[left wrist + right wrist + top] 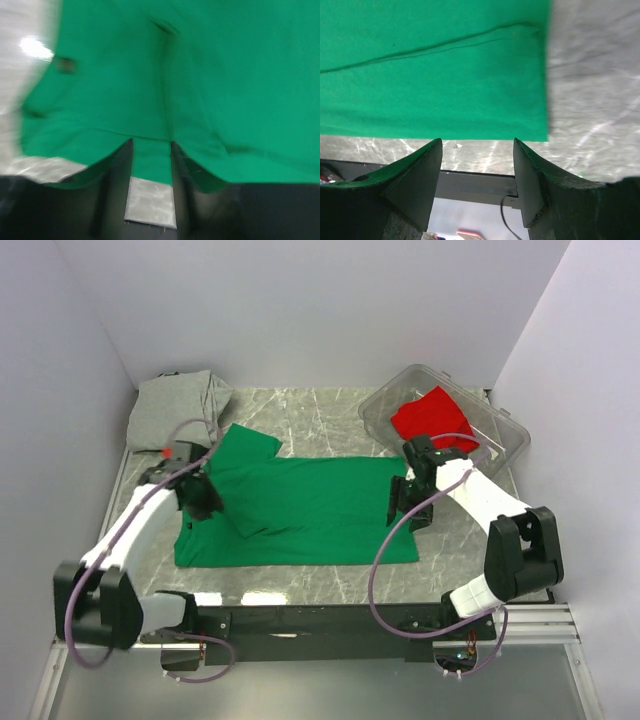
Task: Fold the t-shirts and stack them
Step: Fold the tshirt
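Top view, green t-shirt [300,510]: spread flat on the middle of the marble table [300,410], with a fold lying across its left part.
Top view, others: grey t-shirt [180,400] folded in the far left corner; red t-shirt [432,420] inside the clear bin [505,430], far right.
Top view, arms: left gripper [205,502] over the green t-shirt's left end, right gripper [400,502] at its right edge.
Left wrist, blurred: fingers [125,155] partly parted, gripping nothing; green cloth beneath.
Right wrist: fingers [427,165] wide apart, empty, near the hem corner and bare marble.
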### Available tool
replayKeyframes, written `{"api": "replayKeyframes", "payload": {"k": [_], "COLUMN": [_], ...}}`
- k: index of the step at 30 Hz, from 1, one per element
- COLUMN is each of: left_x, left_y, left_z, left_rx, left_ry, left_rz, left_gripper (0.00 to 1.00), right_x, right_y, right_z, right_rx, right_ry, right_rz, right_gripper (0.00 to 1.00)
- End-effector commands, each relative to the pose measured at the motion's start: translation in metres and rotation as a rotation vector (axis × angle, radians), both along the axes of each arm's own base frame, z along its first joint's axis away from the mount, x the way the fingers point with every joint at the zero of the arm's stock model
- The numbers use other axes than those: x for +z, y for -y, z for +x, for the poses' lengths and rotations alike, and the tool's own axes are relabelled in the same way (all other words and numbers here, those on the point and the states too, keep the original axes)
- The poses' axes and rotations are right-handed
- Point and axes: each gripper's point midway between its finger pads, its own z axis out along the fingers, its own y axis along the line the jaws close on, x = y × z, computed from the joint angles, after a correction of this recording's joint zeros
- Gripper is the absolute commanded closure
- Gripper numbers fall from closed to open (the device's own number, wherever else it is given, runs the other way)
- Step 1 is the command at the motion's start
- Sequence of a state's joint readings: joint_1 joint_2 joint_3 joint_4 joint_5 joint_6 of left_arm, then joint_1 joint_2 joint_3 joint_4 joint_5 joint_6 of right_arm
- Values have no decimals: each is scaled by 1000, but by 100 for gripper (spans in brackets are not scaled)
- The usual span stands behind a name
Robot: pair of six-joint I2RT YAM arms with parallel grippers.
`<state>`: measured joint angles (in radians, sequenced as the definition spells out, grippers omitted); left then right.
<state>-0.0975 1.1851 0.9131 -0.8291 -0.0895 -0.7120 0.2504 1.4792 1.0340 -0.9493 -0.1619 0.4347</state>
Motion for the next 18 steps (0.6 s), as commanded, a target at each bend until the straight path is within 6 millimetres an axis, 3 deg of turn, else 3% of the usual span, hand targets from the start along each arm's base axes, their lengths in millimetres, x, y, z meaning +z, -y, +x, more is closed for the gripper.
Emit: {"api": "replayKeyframes", "payload": {"k": [1,4,8,18], "left_x": [-16,-28,-52,-75], "left_y": [52,74,77,78], "left_z": [6,5,-9,-25], "left_rx": [-234,-333,-363,-365], "left_ry": [-16,-51,-148,-234], "left_rz": [-125,-180,-182,-158], "left_gripper": [64,66,66,66], "right_x": [1,-4,-5,-4], "right_y": [-20,-25,-26,-27], "right_z": [7,1,0,-2], "right_rx": [2,28,26,8], "right_ry": [15,-5,-4,-3], "right_rz": [34,10,11,18], "right_gripper": [34,35,34,34]}}
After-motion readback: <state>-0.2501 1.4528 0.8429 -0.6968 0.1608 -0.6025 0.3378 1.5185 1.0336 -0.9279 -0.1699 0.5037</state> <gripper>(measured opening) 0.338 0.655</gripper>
